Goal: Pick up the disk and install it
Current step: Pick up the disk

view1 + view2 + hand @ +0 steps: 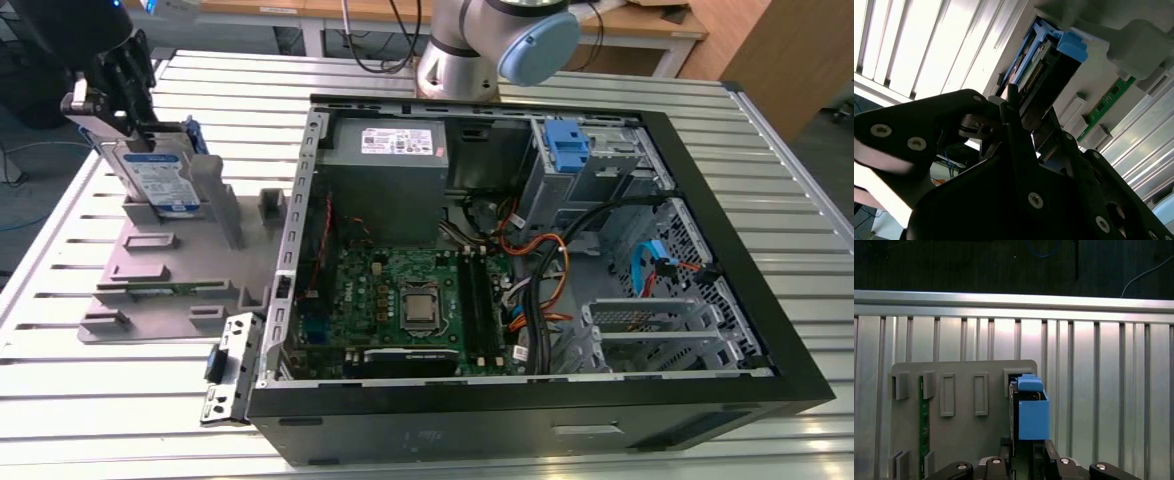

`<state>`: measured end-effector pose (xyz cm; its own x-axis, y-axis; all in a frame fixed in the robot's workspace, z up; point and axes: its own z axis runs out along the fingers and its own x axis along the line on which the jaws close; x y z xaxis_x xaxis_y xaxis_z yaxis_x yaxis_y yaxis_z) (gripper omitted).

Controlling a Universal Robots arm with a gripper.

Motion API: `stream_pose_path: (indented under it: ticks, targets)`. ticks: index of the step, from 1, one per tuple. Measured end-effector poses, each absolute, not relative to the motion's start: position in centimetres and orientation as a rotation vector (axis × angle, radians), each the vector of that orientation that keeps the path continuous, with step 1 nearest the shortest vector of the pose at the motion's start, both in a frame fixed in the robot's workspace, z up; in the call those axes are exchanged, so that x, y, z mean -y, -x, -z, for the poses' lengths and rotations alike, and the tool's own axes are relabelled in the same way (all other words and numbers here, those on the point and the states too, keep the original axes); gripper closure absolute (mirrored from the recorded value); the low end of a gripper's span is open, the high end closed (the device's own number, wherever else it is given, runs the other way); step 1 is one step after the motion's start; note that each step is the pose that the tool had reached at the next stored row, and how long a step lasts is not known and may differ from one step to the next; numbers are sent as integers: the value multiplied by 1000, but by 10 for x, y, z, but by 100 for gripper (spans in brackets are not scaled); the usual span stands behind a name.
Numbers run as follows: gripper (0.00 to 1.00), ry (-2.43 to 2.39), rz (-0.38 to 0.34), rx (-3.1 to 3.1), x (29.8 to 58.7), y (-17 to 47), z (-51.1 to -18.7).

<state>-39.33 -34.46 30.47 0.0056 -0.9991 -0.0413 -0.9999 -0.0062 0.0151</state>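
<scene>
A ribbed metal table (pixel 120 400) stands before wooden desks (pixel 654 28) on bluish floor (pixel 34 190).

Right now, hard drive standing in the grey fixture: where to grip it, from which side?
Pinch the hard drive across its two flat faces near the top edge, coming straight down. It stands on edge in the grey fixture, whose slot walls its lower part; only the top is free. The end effector is at that edge.

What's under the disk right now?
The grey fixture plate lies under the disk, which stands on edge, clamped in the gripper. The fixture's upright blocks cover the disk's lower edge, so I cannot tell whether it sits in a slot or hangs free.
</scene>
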Motion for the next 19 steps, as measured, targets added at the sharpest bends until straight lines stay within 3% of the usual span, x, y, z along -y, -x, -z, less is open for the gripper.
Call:
stream_pose_path:
  ticks: [1,3,4,12,14,17,19]
  targets:
    - [58,2214,-62,-2202,345,393,-305]
    - [58,2213,-62,-2203,345,393,-305]
    - [52,2213,-62,-2203,345,393,-305]
    - [52,2185,-60,-2232,345,393,-305]
    - [53,2185,-60,-2232,345,393,-305]
    - [65,2185,-60,-2232,345,393,-305]
    - [65,2184,-60,-2232,345,393,-305]
